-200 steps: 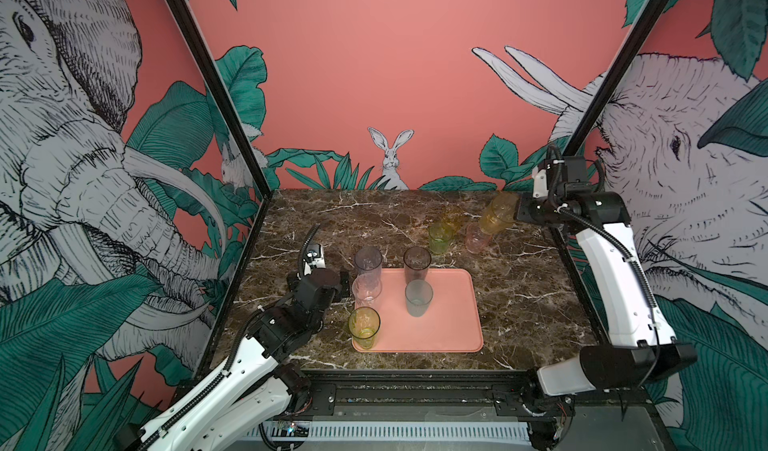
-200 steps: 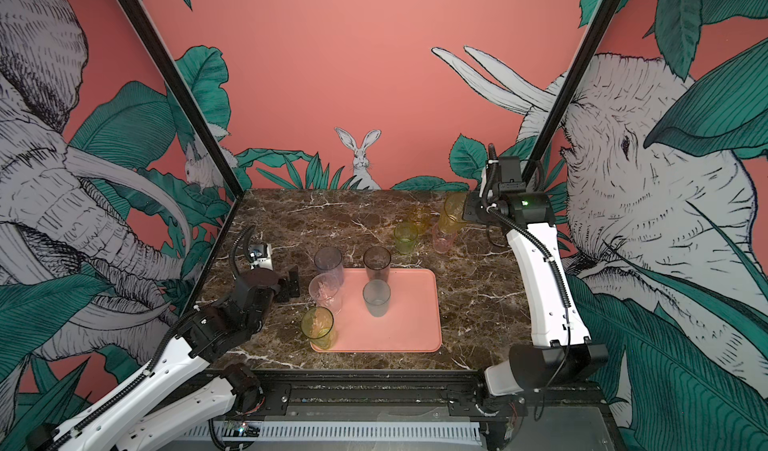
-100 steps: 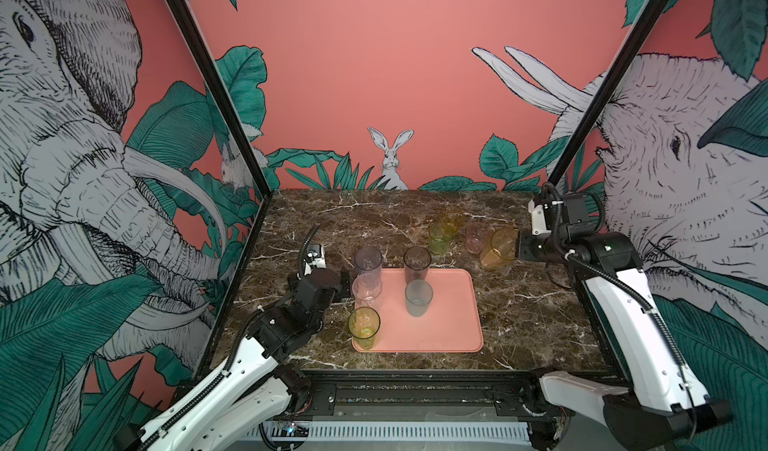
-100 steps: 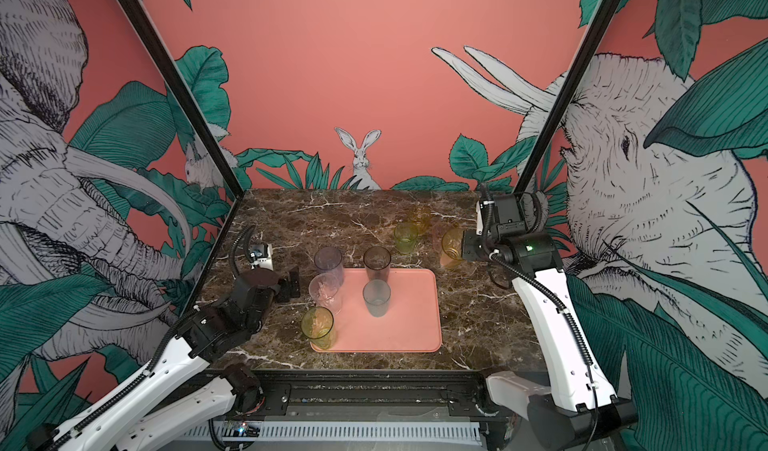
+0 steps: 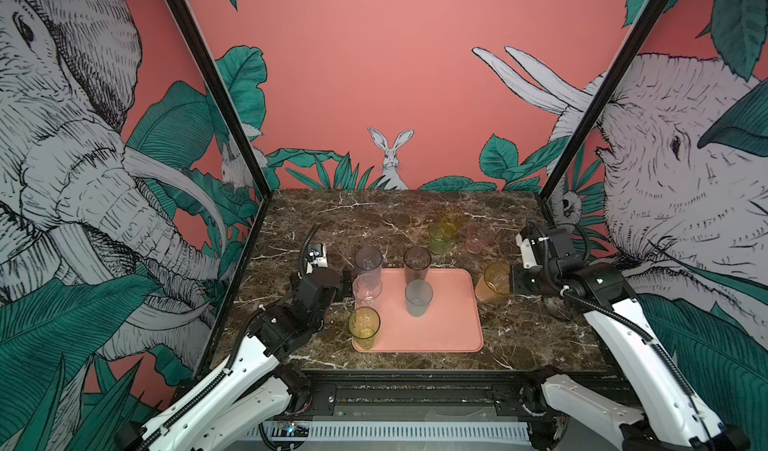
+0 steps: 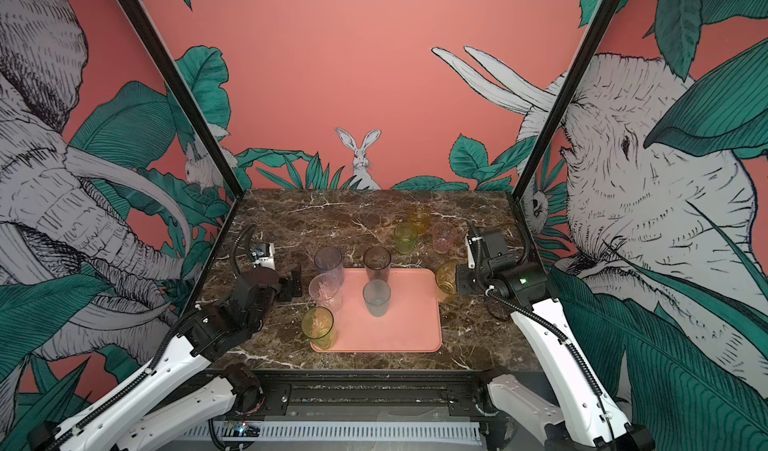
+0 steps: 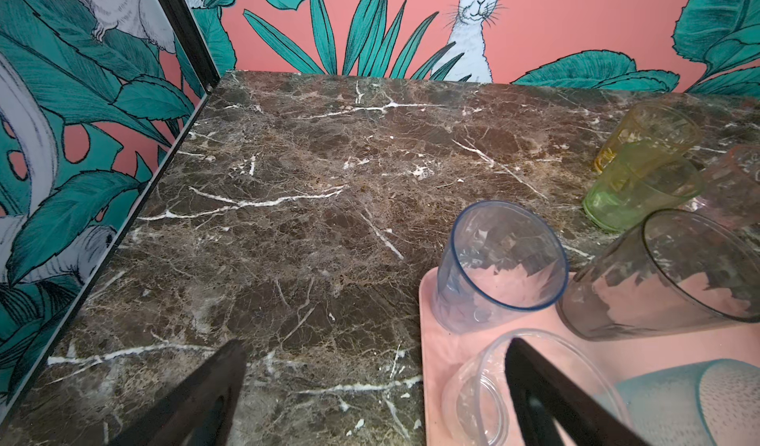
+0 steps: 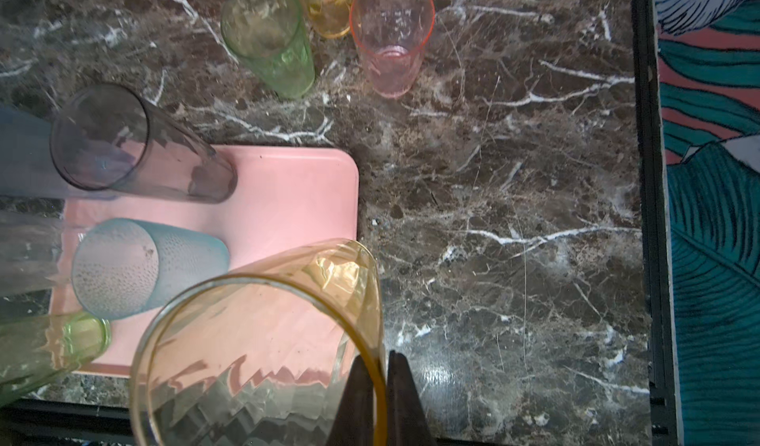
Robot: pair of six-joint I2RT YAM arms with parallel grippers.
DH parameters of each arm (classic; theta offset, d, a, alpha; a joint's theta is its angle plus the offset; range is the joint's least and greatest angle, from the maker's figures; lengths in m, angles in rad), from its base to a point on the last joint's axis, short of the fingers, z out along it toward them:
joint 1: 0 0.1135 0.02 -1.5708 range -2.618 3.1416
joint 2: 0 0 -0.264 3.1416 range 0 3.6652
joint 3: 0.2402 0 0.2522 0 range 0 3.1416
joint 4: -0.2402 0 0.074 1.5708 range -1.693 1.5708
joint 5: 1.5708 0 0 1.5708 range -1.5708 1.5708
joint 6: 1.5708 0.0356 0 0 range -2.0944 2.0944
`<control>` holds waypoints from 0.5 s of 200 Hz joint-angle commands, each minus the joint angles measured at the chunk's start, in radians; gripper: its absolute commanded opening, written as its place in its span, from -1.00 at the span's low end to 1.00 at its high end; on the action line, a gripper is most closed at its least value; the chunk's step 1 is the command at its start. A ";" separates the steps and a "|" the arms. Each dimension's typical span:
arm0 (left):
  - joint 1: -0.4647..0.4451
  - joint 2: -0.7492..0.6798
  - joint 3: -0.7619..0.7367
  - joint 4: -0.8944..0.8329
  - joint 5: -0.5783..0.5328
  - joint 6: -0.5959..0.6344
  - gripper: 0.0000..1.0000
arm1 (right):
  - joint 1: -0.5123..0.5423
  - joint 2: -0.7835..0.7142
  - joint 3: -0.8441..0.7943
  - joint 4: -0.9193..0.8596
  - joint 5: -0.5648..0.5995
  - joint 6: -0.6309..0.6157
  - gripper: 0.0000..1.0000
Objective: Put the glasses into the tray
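Note:
The salmon-pink tray (image 5: 449, 320) lies at mid-table in both top views. Standing on it are a grey-violet glass (image 5: 368, 262), a smoky brown glass (image 5: 417, 262), a clear glass (image 5: 367, 290), a frosted blue-grey glass (image 5: 418, 298) and a yellow-green glass (image 5: 364, 327). My right gripper (image 5: 512, 281) is shut on the rim of an amber glass (image 5: 491, 282), held upright just right of the tray; its fingertips (image 8: 397, 382) pinch the wall. My left gripper (image 7: 375, 343) stands open over the table left of the tray, beside the clear glass (image 7: 473, 390).
On the marble behind the tray stand a green glass (image 5: 440, 237), a yellow-amber one (image 5: 452, 220) behind it and a pink one (image 5: 478, 237). Walls close in the table on three sides, with a black rail along the front.
The right arm has brought the amber glass from high at the back right down and forward to the tray's right edge. The left arm has stayed put.

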 commanded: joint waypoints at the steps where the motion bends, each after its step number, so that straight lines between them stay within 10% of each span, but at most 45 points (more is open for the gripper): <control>1: 0.005 -0.005 -0.002 0.006 0.000 -0.021 0.98 | 0.021 -0.053 -0.030 -0.005 0.002 0.019 -1.00; 100: 0.005 0.034 -0.009 0.029 0.018 -0.040 0.98 | 0.231 -0.142 -0.241 0.101 0.011 0.069 -1.00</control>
